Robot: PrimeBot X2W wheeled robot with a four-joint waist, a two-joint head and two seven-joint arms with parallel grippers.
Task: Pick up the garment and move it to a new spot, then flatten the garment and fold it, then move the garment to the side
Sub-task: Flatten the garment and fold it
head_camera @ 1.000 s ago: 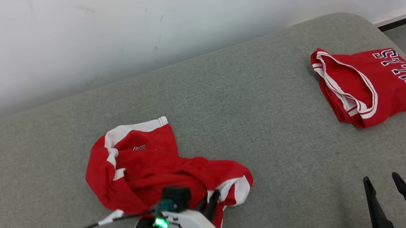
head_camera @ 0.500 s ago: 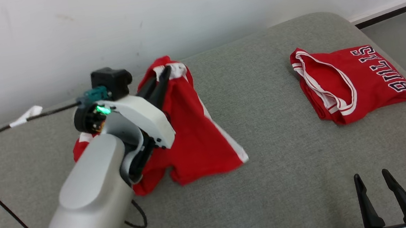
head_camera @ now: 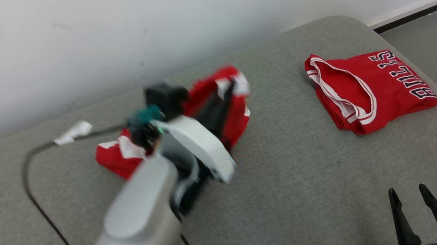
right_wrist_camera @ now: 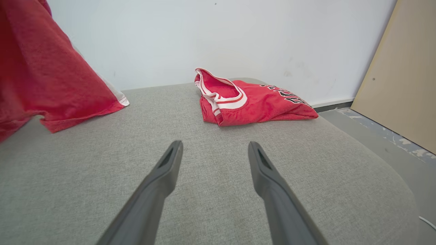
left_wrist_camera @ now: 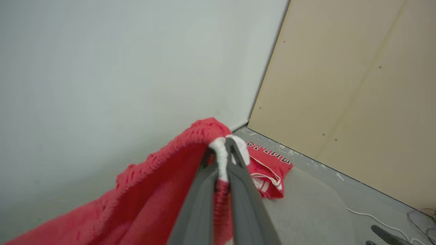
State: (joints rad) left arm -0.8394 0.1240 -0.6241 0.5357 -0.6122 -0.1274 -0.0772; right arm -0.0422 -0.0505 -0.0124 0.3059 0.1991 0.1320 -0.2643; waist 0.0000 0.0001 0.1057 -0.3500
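Left gripper (left_wrist_camera: 223, 146) pinches the red garment (left_wrist_camera: 160, 194) by its white trim. It looks soft, light and limp; right gripper (right_wrist_camera: 214, 148) hangs spread, free for another edge.

Garment (left_wrist_camera: 160, 190) is showing as red knit cloth, open and pitted in the weave, matt, with white trim. The fingers (right_wrist_camera: 150, 197) of my right gripper (right_wrist_camera: 214, 147) are looking matt dark grey, plastic-like. Cushion (right_wrist_camera: 211, 204) is reading as coarse grey woven fabric. Folded jersey (right_wrist_camera: 262, 102) is looking finer and smoother. My left forearm (head_camera: 140, 226) is showing satin silver with a white glossy shell; wall (head_camera: 109, 28) is looking matt white.
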